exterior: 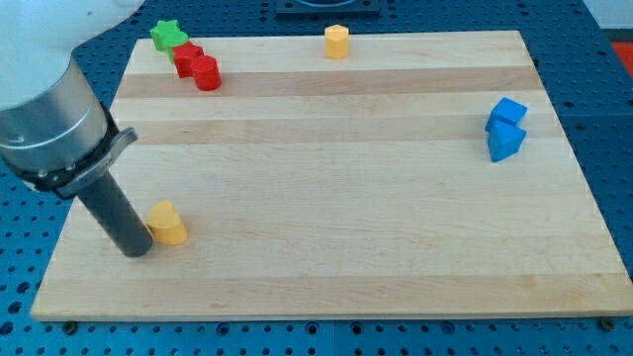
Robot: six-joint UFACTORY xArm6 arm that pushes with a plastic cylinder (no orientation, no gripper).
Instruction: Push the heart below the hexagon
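The arm ends in a bare rod, no claw to open. My tip (136,252) touches the yellow heart (167,223) just to its right; the yellow hexagon (337,42) sits far up-right across the tabletop (326,198).

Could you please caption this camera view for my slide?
My tip touches the yellow heart from the view's left, far from the yellow hexagon.

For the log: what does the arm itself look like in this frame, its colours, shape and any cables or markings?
A white upper section gives way to a grey metal cylinder with a dark band and a small side tab. Below it a straight dark rod narrows to my tip. No cables or markings show, and there is no claw.
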